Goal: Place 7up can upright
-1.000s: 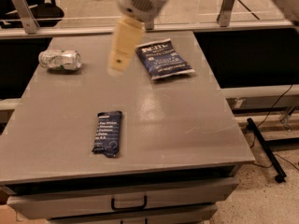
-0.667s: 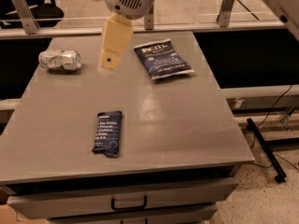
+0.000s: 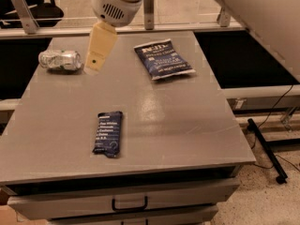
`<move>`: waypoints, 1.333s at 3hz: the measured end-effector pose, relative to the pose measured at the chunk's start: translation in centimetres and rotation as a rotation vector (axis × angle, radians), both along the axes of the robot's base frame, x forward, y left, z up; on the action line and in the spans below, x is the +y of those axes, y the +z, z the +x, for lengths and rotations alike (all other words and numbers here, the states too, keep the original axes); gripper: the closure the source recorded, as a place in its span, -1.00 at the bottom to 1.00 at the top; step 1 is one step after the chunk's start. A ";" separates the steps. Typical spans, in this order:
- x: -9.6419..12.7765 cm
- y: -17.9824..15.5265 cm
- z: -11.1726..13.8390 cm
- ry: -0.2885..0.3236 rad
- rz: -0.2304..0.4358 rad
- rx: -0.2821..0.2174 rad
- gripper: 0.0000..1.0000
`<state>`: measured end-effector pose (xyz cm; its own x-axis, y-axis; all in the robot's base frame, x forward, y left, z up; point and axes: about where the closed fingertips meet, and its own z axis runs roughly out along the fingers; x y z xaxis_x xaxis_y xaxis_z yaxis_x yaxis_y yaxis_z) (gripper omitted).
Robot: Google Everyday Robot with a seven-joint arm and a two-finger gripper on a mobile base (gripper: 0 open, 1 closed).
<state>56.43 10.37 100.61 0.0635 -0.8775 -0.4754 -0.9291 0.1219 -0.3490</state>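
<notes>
The 7up can (image 3: 60,60) is silver and pale green, and lies on its side at the back left of the grey table (image 3: 154,121). My gripper (image 3: 96,62) hangs from the white wrist at the top of the view, just right of the can and above the table. Only one pale yellow finger (image 3: 100,46) shows, pointing down and slightly left. It is close to the can's right end but apart from it.
A large dark blue snack bag (image 3: 163,58) lies at the back middle-right of the table. A small dark blue packet (image 3: 108,133) lies near the front middle. A drawer with a handle (image 3: 130,204) sits under the table front. Cables lie on the floor at right.
My gripper has moved left across the back of the table toward the can. The can and both bags have not moved.
</notes>
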 end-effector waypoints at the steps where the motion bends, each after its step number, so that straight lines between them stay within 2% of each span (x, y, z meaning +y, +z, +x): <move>1: 4.4 -2.5 4.9 -0.028 0.058 0.005 -1.00; 2: 9.6 -5.6 9.6 -0.063 0.084 0.031 -1.00; 3: 14.0 -8.5 12.9 -0.111 0.078 0.080 -1.00; 4: 17.4 -11.1 14.5 -0.150 0.035 0.123 -1.00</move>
